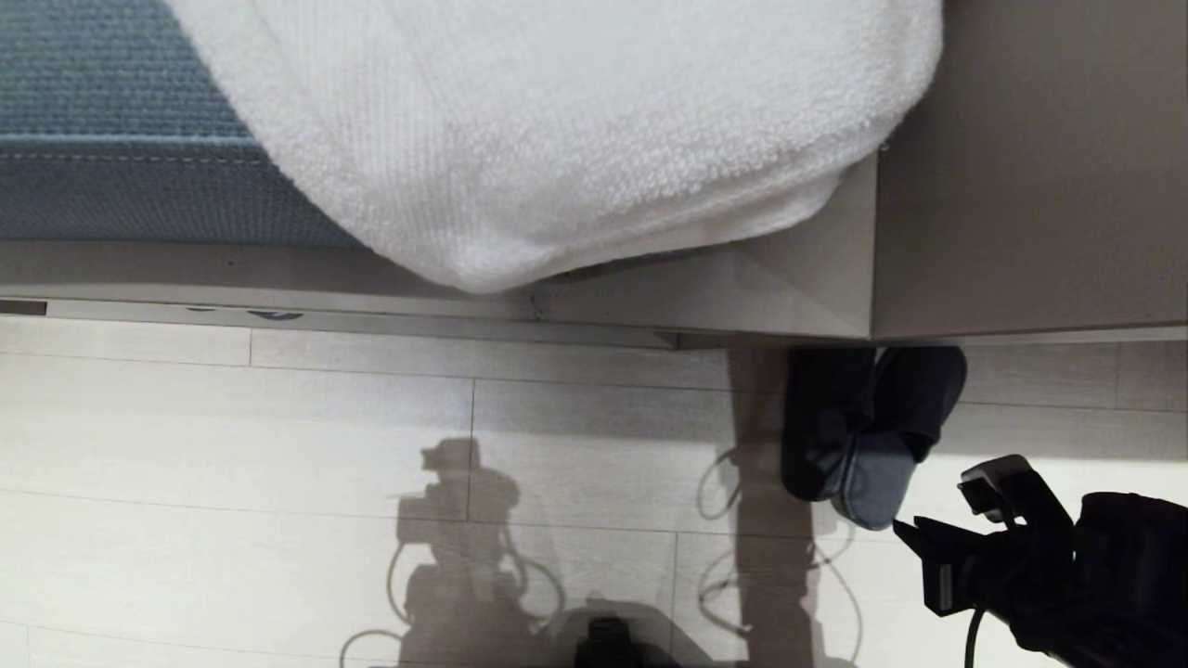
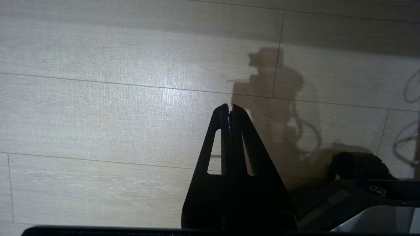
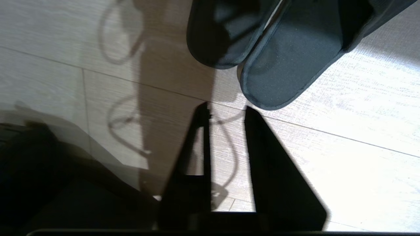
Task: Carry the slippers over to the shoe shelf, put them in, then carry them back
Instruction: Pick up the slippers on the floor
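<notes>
Black slippers (image 1: pixel 858 436) lie overlapped on the plank floor (image 1: pixel 278 445), toes under the cabinet edge (image 1: pixel 1021 186). Right gripper (image 1: pixel 914 543), at five o'clock from them, stands partly open and empty. Likely light, soft and flexible; pinch both heel rims together.

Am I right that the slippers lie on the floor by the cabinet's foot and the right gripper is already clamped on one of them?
Not quite. The slippers do lie on the floor by the cabinet, but the right gripper holds nothing: in the right wrist view its fingers stand apart over bare floor, just short of the nearer slipper's heel.
</notes>
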